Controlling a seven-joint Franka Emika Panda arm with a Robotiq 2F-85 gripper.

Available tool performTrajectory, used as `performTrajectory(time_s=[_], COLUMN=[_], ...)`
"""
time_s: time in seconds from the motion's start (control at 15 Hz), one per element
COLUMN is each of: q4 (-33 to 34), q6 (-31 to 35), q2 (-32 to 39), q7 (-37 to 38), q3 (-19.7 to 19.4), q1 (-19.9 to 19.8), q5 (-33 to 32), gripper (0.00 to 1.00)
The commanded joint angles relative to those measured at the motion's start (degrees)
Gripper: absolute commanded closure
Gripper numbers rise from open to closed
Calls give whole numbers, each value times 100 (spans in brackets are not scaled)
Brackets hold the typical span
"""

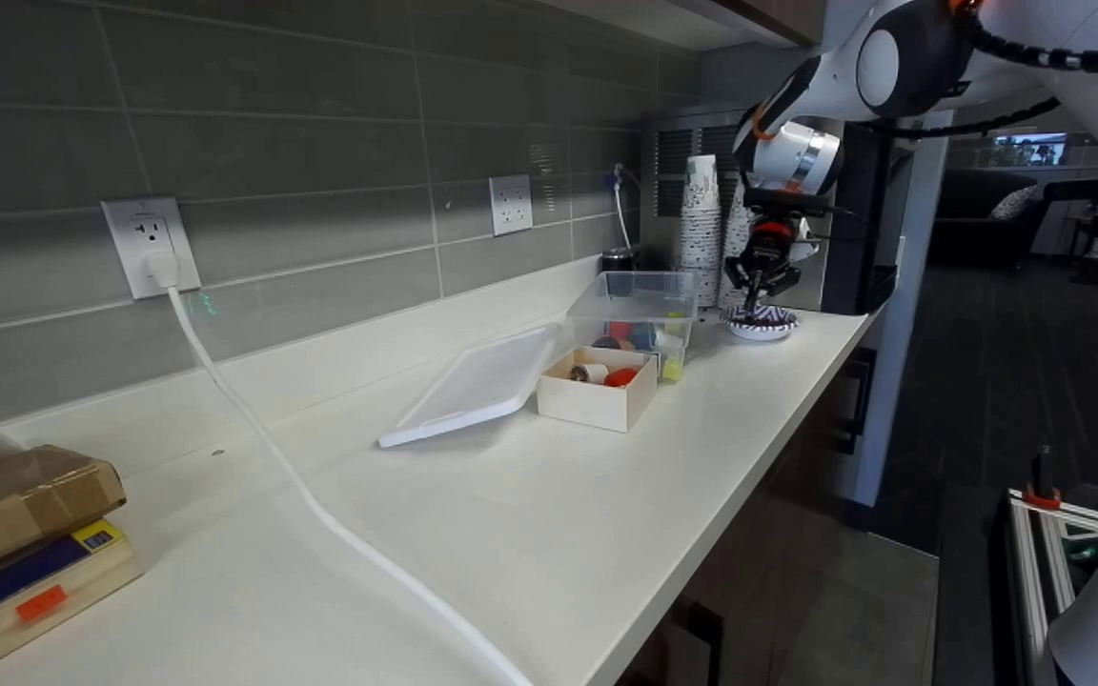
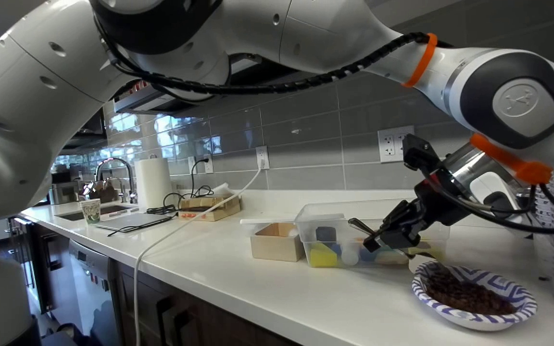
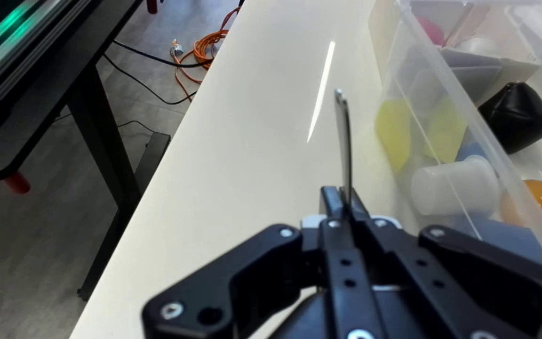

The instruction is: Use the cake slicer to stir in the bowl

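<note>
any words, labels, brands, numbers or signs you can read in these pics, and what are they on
No text can be read.
Yellow label on the pale-sided item under the cardboard package: too small to read.
Orange sticker on that item: too blurred.
Emblem on the arm: a sign without readable letters.
Bowl: patterned, no lettering visible.
</note>
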Motion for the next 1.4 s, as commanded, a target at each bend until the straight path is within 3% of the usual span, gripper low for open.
performTrajectory(time_s=[0.0,0.33,0.87,1.33], q4=[336,442,429,397], q6=[-384,-529,-14,-518], q2=[141,125,198,209], q7=[182,436,409,61], q3=[3,-29,133,120], q1=[-203,-349,-315,-119], q5=[9,20,264,-501], gripper=[99,99,99,99])
